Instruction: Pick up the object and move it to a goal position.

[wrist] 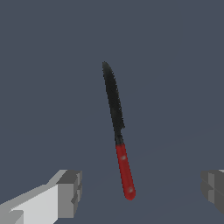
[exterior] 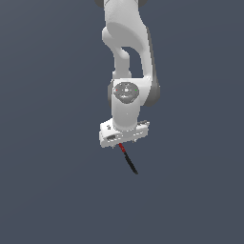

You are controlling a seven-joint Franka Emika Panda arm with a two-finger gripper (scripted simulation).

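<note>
Fingers (wrist: 70,192) spread wide, holding nothing, one to each side of the object's red end. Beyond, the object (wrist: 117,127) lying flat on the worktop (wrist: 43,65), directly beneath the gripper (exterior: 123,143) in the exterior view. Grasp, lift and carry to goal all seemingly left to do; no goal marker visible.

No text, label, brand, number or sign can be read on anything in either the exterior or wrist view.

object (wrist: 117,127): knife-like, black blade, red handle | lying flat, apparently | on grey surface
</note>
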